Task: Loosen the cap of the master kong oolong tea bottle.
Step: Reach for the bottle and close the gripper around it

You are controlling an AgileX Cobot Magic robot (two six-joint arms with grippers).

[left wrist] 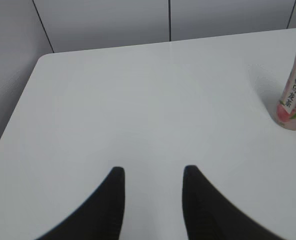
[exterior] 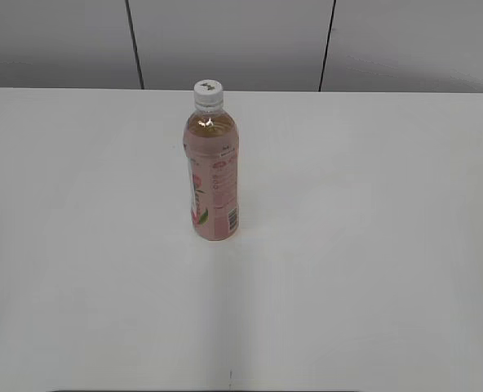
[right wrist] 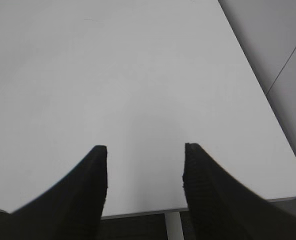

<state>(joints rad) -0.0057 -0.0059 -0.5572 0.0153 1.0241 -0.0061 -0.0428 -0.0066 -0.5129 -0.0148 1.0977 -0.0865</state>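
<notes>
Tools (left wrist: 150,172) (right wrist: 145,150) apart, table-edge (right wrist: 268,200) near.

Clear glossy plastic bottle (exterior: 211,180) with a ribbed white plastic cap (exterior: 209,94); smooth matt white desk (exterior: 372,245).

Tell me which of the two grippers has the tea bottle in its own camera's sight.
The left gripper: its wrist view shows the bottle standing at the right edge. The right gripper sees only bare table.
</notes>
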